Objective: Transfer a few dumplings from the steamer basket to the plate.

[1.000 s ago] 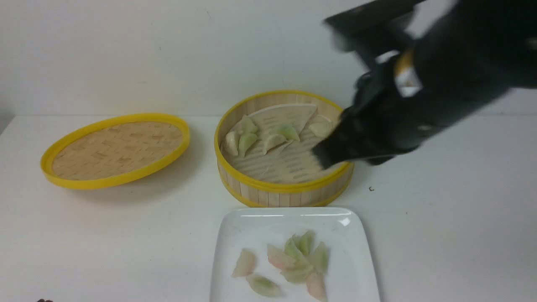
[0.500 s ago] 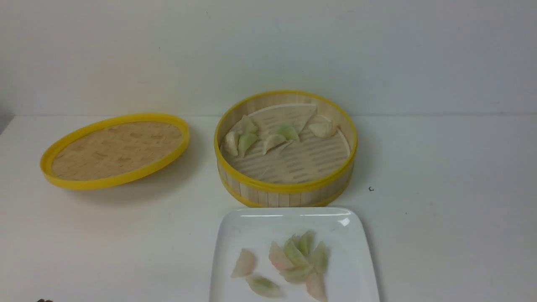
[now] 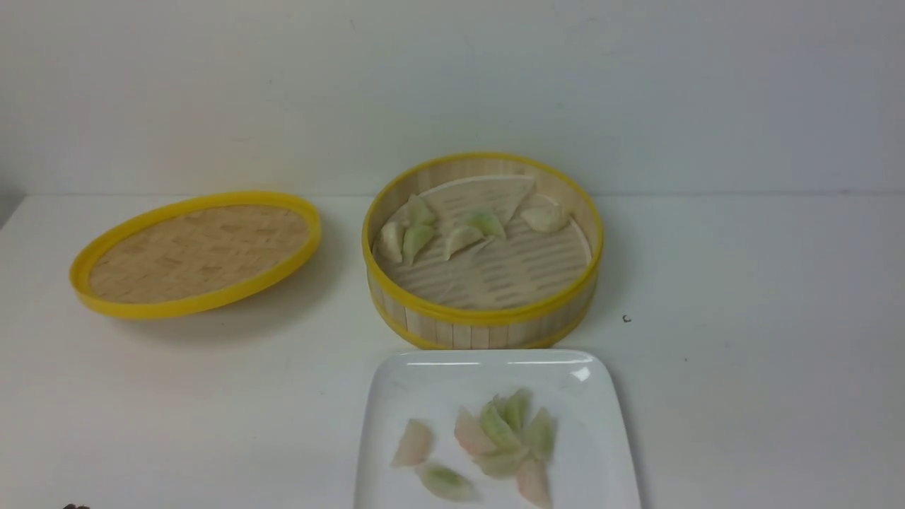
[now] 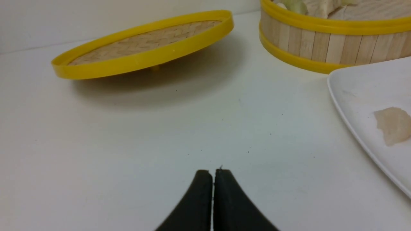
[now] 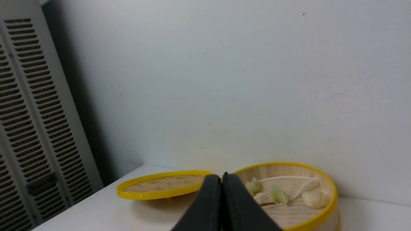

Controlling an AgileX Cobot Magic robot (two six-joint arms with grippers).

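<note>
the left claw (image 4: 212,171) is shut tight, its two black fingertips pressed together with nothing between them, hanging low over the bare white worktop (image 4: 128,144). the right claw (image 5: 221,175) is closed too, tip against tip and empty, held higher up and pointing toward the pale wall (image 5: 257,80); neither claw shows in the front view. off to the right of the left claw sits the glossy white plate (image 3: 601,452), nearest the robot, with a loose cluster of dumplings (image 3: 498,431) on it, pale green and pinkish, several overlapping in the middle and a couple lying apart toward the left side. right behind the plate, almost touching its far edge, stands the steamer basket (image 3: 481,314), round, bamboo-slatted, yellow rims top and bottom. more dumplings, greenish and whitish, lie inside it along the far and left part of its floor, partly on a folded paper liner (image 3: 488,194); the near half of the slatted floor is bare. off to the left of the basket, apart from it, the woven lid (image 3: 194,251) with its yellow rim rests tilted, casting a shadow underneath. a grey louvered panel (image 5: 29,128) stands at the far left end of the wall.
</note>
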